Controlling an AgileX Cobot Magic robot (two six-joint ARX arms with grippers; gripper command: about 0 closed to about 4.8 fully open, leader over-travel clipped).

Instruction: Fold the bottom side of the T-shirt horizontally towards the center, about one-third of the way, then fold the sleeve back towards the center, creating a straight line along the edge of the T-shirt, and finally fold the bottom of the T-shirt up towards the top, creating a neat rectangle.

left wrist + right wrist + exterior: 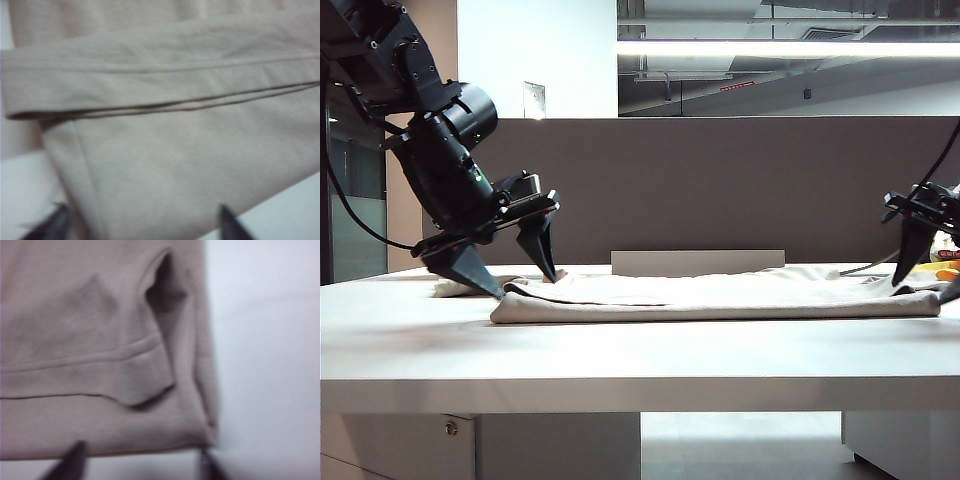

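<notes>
both tools, left tool [515, 272] and right tool [925, 285], straddle the plain t-shirt [720, 297] ends.

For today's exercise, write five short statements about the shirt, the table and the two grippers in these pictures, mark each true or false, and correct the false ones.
1. The T-shirt lies folded on the table. True.
2. The left gripper lifts the shirt high. False: its open jaws straddle the shirt's end on the table.
3. The right gripper is at the shirt's other end. True.
4. The shirt is bright red. False: beige.
5. A grey partition stands behind the table. True.
</notes>
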